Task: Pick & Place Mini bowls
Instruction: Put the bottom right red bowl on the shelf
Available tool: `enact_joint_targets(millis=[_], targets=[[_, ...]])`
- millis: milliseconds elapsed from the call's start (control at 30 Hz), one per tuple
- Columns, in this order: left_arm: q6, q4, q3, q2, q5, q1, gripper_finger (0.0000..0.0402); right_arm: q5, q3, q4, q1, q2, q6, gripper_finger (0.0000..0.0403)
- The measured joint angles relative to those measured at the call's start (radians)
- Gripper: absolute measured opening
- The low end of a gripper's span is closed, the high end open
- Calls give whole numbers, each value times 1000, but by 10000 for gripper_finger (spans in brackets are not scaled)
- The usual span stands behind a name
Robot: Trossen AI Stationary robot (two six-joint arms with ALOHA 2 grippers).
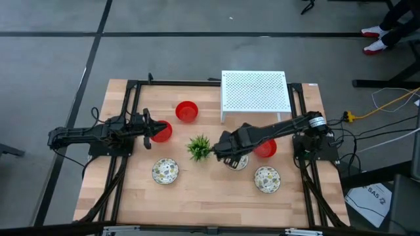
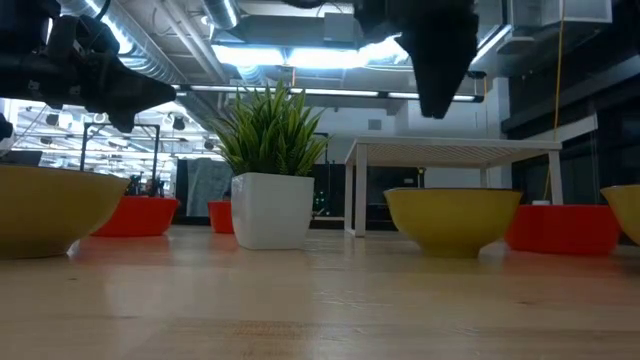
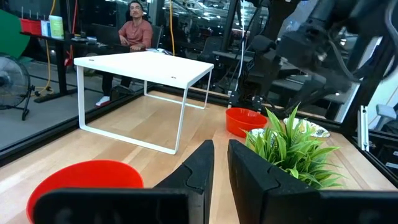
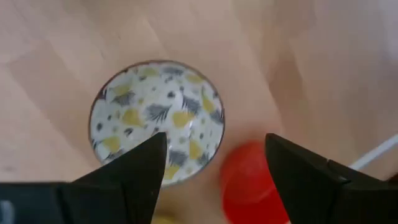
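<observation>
Right gripper (image 4: 214, 168) hovers above speckled cream bowl (image 4: 157, 121), just right of spiky green plant (image 1: 199, 147); jaws spread wide. Glossy red bowl (image 1: 266, 149) just beyond. Two more speckled bowls: one (image 1: 165, 171) left-front of plant, one (image 1: 267, 178) right-front. Left gripper (image 3: 220, 163) over red bowl (image 1: 160, 131) left of plant, jaws nearly pressed together. Third red bowl (image 1: 186, 111) behind plant, beside white perforated metal rack (image 1: 254, 92). Pale wood table (image 1: 210, 203).

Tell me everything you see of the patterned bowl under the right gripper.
The bowl is round and cream inside, scattered with yellow and dark leaf-like speckles, with a thin dark rim; in the low view its outside looks yellow. It stands upright and empty on the wooden table, between the plant and a red bowl. The right gripper hovers above it, open, one finger over its rim; contact can't be told.
</observation>
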Motion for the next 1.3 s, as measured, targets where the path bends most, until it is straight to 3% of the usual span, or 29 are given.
enact_joint_targets(millis=[300, 533, 833, 1300], targets=[[0, 1, 0, 0, -1, 0, 42, -31, -1, -168, -24, -68, 218, 271], [0, 1, 0, 0, 0, 0, 40, -67, -223, -109, -26, -187, 267, 271], [0, 1, 0, 0, 0, 0, 45, -167, -525, 226, 9, -319, 313, 271], [0, 1, 0, 0, 0, 0, 41, -155, -593, 245, 10, -341, 290, 271]])
